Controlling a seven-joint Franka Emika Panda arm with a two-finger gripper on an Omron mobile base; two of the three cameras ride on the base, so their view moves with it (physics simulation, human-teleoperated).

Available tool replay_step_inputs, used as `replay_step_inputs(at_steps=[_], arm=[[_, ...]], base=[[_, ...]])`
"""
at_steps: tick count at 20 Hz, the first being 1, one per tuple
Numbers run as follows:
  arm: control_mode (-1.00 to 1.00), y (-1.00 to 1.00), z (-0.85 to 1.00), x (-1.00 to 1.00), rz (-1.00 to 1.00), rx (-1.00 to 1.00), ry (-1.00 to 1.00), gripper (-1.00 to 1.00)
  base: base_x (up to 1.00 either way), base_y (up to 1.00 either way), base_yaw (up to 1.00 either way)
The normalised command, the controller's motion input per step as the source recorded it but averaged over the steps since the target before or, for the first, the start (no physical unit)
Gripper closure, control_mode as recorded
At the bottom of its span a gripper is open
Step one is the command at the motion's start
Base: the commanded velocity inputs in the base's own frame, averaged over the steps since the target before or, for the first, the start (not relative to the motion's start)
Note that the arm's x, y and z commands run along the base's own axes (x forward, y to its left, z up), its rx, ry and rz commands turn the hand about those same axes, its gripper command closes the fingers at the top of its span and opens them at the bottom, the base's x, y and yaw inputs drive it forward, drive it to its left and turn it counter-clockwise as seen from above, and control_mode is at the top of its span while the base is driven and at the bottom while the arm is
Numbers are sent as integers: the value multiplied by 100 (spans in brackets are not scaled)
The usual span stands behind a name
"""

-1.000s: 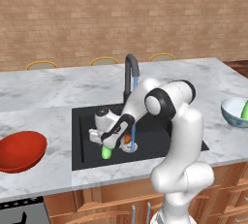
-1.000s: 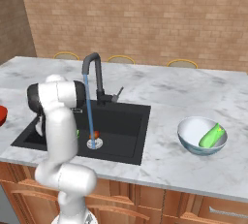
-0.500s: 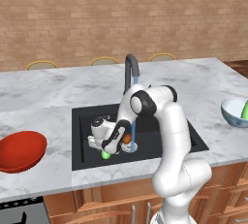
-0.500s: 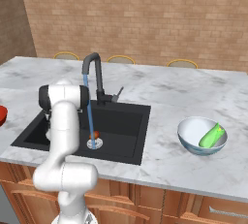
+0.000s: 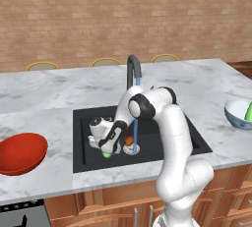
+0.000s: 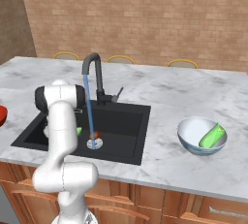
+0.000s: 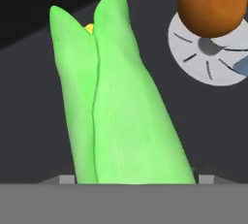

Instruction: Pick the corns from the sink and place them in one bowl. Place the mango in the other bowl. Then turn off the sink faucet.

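Note:
A green corn (image 7: 116, 111) lies on the floor of the black sink (image 5: 172, 132), pointed end away from the hand. My gripper (image 7: 135, 179) straddles it, open, a fingertip (image 7: 207, 179) close to each side. In the left base view the gripper (image 5: 106, 146) is down in the sink's left half over that corn (image 5: 107, 155). The orange-red mango (image 7: 210, 5) rests at the silver drain (image 7: 208, 58), also visible as the mango (image 5: 129, 141). Another corn (image 6: 212, 136) lies in the pale bowl (image 6: 189, 138). The red bowl (image 5: 19, 152) stands on the left counter. Water runs from the faucet (image 6: 94, 68).
The water stream (image 5: 136, 118) falls just right of my hand onto the drain. The faucet's lever (image 6: 117, 93) sticks out at its base. Marble counter (image 5: 44, 98) surrounds the sink, with a brick wall and chair backs behind.
The hand has sunk lower into the sink onto the corn, the arm folding in above it. The fingers now stand closer to the corn's sides.

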Motion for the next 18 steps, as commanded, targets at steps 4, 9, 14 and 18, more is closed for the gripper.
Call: replay_step_inputs(at_steps=[4,9,14,18], arm=[[-100,-23,100,0,-4,0,3,100],[-100,-3,100,-6,-6,0,0,100],[-100,0,100,-17,-7,0,1,100],[-100,0,100,-39,-5,0,0,100]], base=[[0,0,0],[0,0,0],[0,0,0],[0,0,0]])
